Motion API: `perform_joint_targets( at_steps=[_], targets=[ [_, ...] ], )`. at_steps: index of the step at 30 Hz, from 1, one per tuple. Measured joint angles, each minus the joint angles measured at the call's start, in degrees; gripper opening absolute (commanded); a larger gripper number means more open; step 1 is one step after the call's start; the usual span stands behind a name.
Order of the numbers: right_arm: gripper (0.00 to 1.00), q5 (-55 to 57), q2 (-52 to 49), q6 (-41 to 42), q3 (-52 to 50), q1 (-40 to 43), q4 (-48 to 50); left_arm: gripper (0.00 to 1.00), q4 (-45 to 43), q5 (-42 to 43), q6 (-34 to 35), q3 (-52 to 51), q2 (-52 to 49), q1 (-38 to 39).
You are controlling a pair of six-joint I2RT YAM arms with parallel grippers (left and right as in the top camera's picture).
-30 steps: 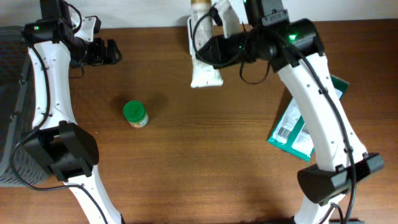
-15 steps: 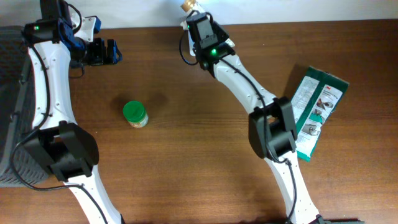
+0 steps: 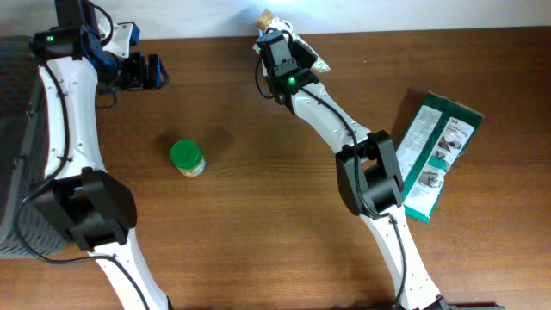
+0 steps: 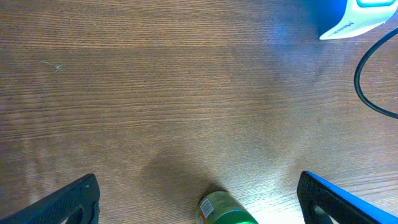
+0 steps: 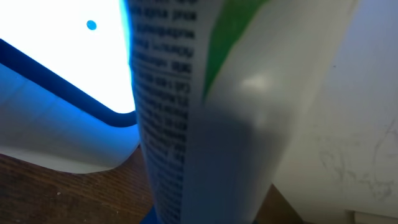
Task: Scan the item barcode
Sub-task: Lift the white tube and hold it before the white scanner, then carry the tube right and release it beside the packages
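- My right gripper (image 3: 280, 41) is clamped tight on the white tube (image 5: 205, 124), holding it up against the glowing scanner (image 5: 56, 68) at the far edge of the surface (image 3: 258, 224).
- The tube fills my right wrist view, its print too blurred to read.
- The jar (image 3: 187, 158) stands with its green lid on, and I cannot tell what is inside.
- My left gripper (image 3: 157, 72) is spread wide, holding nothing.

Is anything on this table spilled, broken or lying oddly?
Nothing looks spilled or broken. The green packet lies at a slant near the right side, and the green-lidded jar sits alone, but neither seems damaged.
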State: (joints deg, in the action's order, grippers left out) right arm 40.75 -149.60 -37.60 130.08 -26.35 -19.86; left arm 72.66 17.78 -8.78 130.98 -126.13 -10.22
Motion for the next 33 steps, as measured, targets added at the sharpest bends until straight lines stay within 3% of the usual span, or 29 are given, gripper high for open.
perform_joint_targets(
  at_steps=[8, 17, 21, 23, 27, 30, 33],
  targets=[
    [0.04, -4.1, 4.0, 8.4, 0.0, -0.2, -12.1, 0.99, 0.0, 0.0, 0.0, 0.0, 0.0, 0.0],
    [0.04, -39.0, 36.3, 34.6, 0.4, 1.1, -40.9, 0.99, 0.0, 0.0, 0.0, 0.0, 0.0, 0.0],
    [0.04, -49.7, 41.0, 43.1, 0.3, 7.1, -62.3, 0.99, 0.0, 0.0, 0.0, 0.0, 0.0, 0.0],
    [0.04, -49.9, 40.8, 46.4, -0.8, 9.9, -65.9, 0.99, 0.0, 0.0, 0.0, 0.0, 0.0, 0.0],
    [0.04, -47.8, 39.7, 52.1, -14.1, 13.9, -62.3, 0.99, 0.0, 0.0, 0.0, 0.0, 0.0, 0.0],
    [0.04, -46.9, 38.0, 53.5, -30.9, 16.9, -51.2, 0.99, 0.0, 0.0, 0.0, 0.0, 0.0, 0.0],
    [0.05, -46.0, 37.5, 52.8, -40.5, 20.5, -42.8, 0.99, 0.0, 0.0, 0.0, 0.0, 0.0, 0.0]
  ],
)
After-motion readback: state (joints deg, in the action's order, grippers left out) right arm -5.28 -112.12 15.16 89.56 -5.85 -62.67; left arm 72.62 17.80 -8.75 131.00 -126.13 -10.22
